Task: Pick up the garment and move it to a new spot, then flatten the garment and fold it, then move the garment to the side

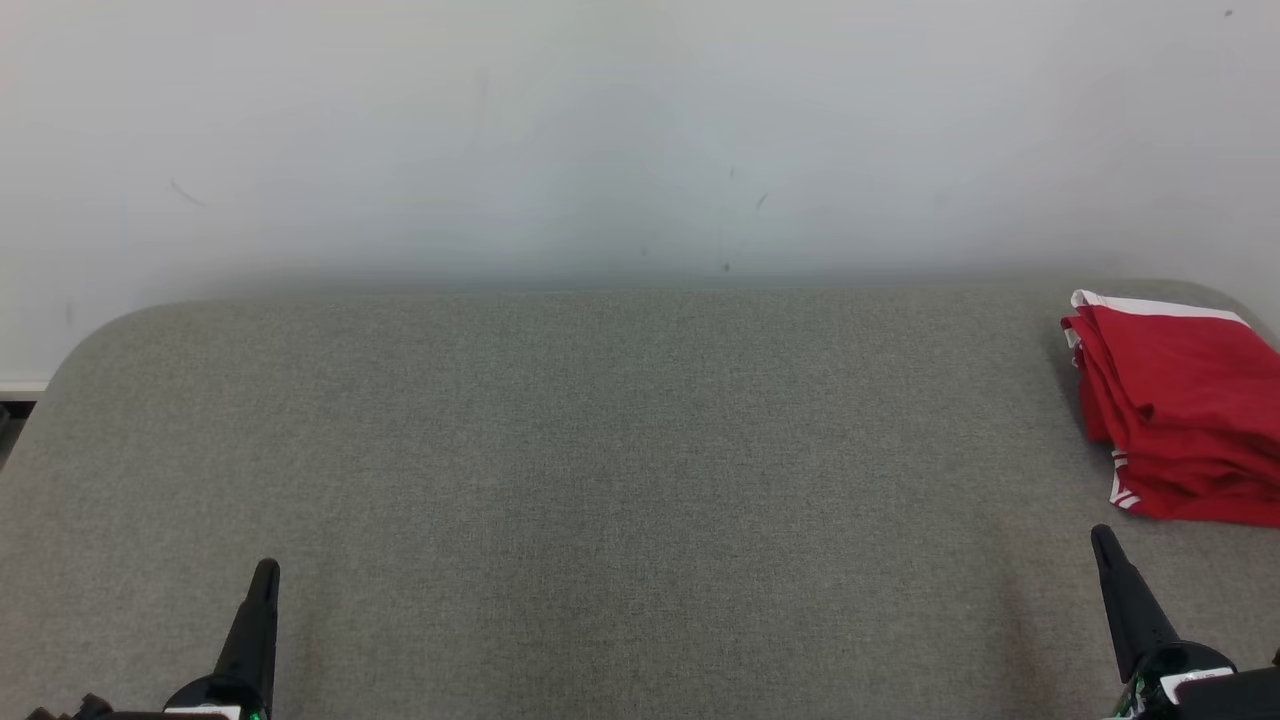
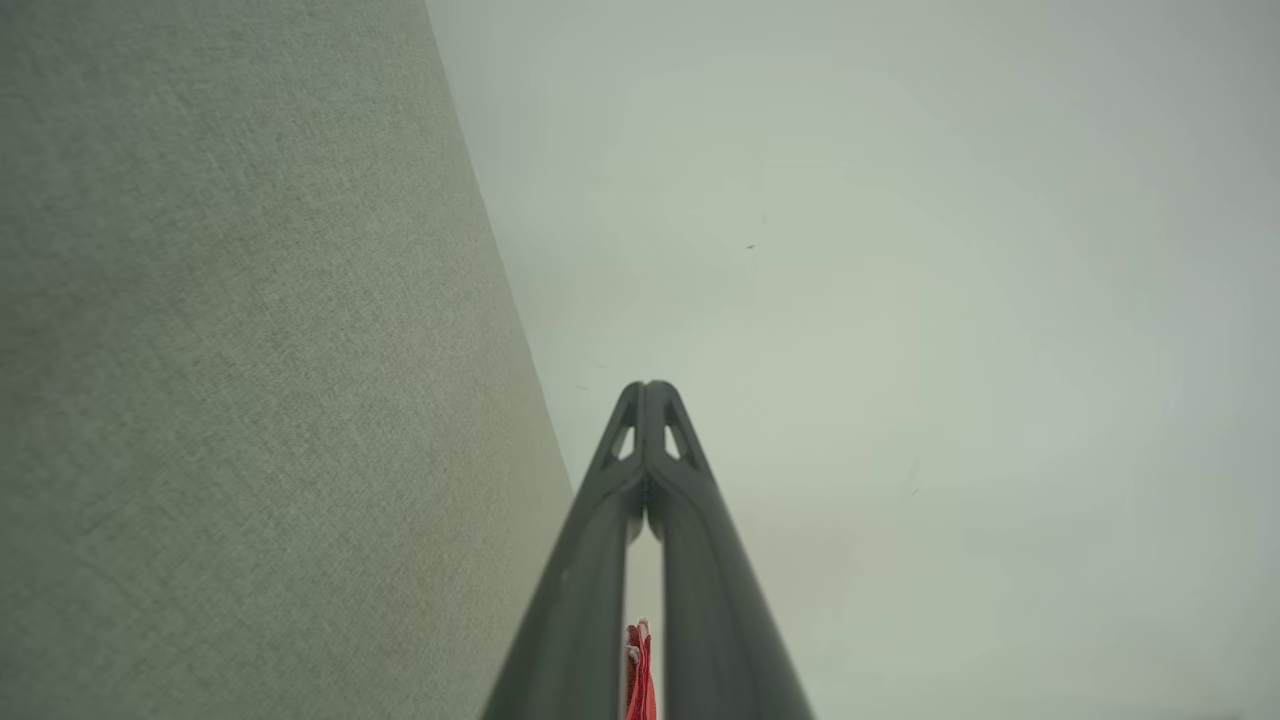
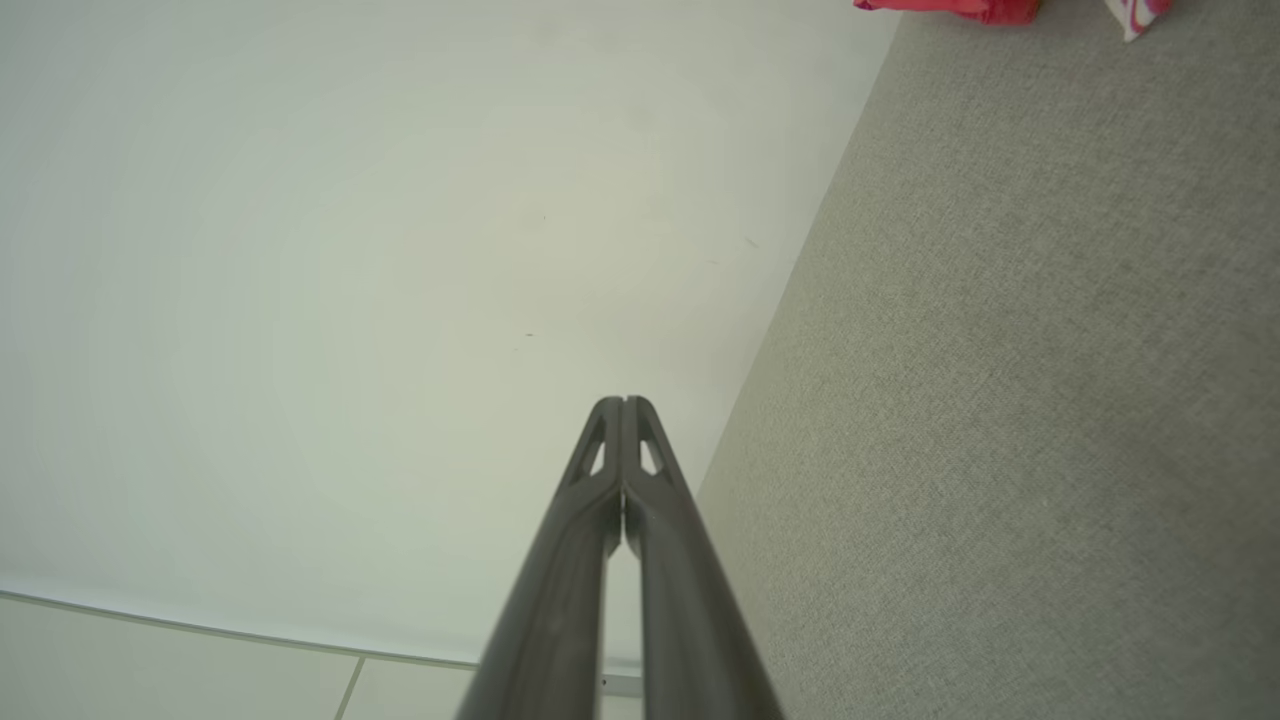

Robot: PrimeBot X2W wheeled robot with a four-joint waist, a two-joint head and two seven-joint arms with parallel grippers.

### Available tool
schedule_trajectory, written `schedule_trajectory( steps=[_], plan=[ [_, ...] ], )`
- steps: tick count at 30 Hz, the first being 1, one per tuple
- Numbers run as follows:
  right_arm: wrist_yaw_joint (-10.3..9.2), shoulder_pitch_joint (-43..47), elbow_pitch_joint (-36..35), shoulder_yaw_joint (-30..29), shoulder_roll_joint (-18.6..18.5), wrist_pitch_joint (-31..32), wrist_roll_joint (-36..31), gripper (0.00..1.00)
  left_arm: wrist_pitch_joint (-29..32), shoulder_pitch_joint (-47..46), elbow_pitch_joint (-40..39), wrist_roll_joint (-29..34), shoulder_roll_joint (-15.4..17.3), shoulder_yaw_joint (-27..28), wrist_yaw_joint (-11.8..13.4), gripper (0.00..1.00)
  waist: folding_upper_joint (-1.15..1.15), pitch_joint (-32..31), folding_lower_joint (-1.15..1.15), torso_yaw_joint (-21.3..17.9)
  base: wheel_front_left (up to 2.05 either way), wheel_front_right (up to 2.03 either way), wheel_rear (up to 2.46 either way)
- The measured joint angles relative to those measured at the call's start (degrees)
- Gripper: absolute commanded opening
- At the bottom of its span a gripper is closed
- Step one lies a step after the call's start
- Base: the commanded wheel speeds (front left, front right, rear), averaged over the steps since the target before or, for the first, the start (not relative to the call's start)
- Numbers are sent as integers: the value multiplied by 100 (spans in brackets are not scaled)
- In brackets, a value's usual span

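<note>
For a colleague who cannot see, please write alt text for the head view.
A folded red garment with white trim lies at the right edge of a grey fabric-covered table before a pale wall. The left gripper and right gripper, both shut, point up from the bottom corners.

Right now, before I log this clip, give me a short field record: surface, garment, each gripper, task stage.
surface: grey fabric-covered table against a pale wall
garment: red garment with white trim, folded, lying at the table's right side, partly cut off by the head view's edge
left arm: left gripper shut, holding nothing, low over the near left of the table
right arm: right gripper shut, holding nothing, just short of the garment, not touching it
task stage: garment looks folded and set aside; likely finished
</note>
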Motion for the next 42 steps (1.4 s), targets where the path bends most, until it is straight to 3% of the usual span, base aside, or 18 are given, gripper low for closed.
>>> schedule_trajectory(
  steps=[25,42],
  plan=[
    [0,0,11,221,-230,-282,1135,0,151,-110,75,-723,-291,234,-245,0,0,96,0,55,0,0,0],
    [0,3,-26,398,-400,-446,1296,0,153,-113,78,-727,-298,244,-245,0,0,97,0,55,0,0,0]
  ],
)
